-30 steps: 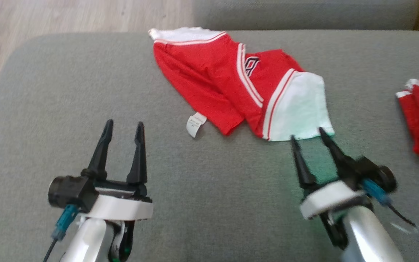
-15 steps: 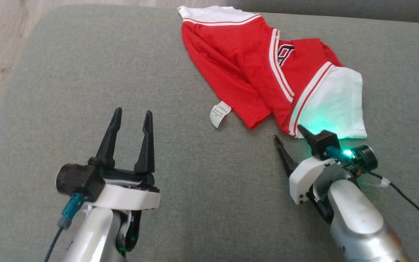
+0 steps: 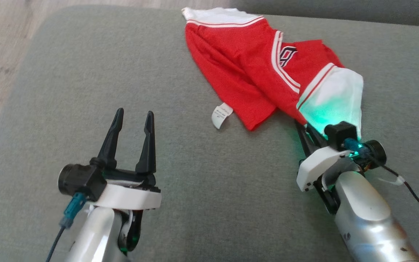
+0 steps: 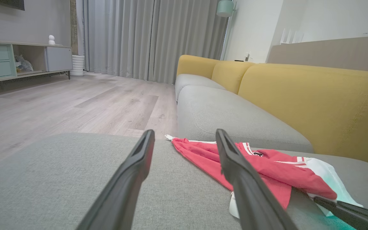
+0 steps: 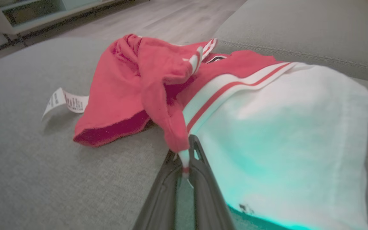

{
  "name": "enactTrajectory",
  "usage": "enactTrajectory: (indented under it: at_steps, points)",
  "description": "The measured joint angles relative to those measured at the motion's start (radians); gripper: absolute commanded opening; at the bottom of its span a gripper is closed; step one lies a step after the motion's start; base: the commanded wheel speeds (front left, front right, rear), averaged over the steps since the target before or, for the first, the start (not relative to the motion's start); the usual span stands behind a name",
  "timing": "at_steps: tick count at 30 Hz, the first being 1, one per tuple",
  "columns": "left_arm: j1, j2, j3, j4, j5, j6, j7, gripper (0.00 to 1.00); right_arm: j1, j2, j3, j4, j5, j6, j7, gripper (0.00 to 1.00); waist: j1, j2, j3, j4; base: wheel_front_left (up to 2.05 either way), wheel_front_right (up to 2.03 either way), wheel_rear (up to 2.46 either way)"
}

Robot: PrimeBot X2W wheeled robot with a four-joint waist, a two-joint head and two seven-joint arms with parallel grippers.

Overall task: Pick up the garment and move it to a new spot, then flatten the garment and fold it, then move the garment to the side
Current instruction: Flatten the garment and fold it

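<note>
1. One garment [image 3: 246, 69] lies ahead of my right gripper [image 5: 187, 158], whose jaws pinch its near corner.
2. My left gripper [image 3: 134, 117] stands open, well apart from it.
3. I judge it soft and light; hems hold best.

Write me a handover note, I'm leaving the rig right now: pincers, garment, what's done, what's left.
Right pincer: shut on a striped corner of the garment, beside its white panel.
Left pincer: open, holding nothing, apart from the cloth.
Garment: crumpled on the grey cushion, care label sticking out.
Done: grasp made.
Left: lift and move it, flatten, fold, set aside.
</note>
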Motion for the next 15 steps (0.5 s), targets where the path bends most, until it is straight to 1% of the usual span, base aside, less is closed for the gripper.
enactTrajectory:
  at_steps: [2,5,8,10,11,15]
  points:
    - [0.002,-0.001,0.004,0.003,0.001,0.000,0.000,1.00,0.000,0.000,-0.002,-0.007,0.059,0.000,-0.012,0.00,-0.0001,0.0000,-0.010,-0.013,0.00,0.00,0.00]
    - [0.006,-0.002,0.011,0.007,0.009,-0.001,0.000,1.00,-0.008,-0.001,0.019,-0.026,0.178,0.000,-0.012,0.00,-0.0001,0.0000,-0.025,-0.038,0.00,0.00,0.00]
    - [0.011,-0.003,0.013,0.008,0.018,-0.004,0.000,1.00,-0.056,-0.001,0.012,-0.056,0.245,0.000,-0.002,0.00,-0.0001,0.0000,-0.046,-0.061,0.00,0.00,0.00]
    - [0.014,-0.005,0.013,0.010,0.018,-0.009,0.000,1.00,-0.106,-0.001,-0.006,-0.081,0.275,0.000,0.013,0.00,-0.0001,0.0000,-0.063,-0.074,0.00,0.00,0.00]
    - [0.017,-0.006,0.013,0.010,0.018,-0.010,0.000,1.00,-0.148,-0.001,-0.037,-0.105,0.290,0.000,0.033,0.00,-0.0001,0.0000,-0.080,-0.084,0.00,0.00,0.00]
    - [0.037,-0.007,0.015,0.013,0.019,-0.010,0.000,1.00,-0.193,-0.002,-0.121,-0.153,0.363,0.000,0.102,0.00,-0.0002,0.0000,-0.112,-0.096,0.00,0.00,0.00]
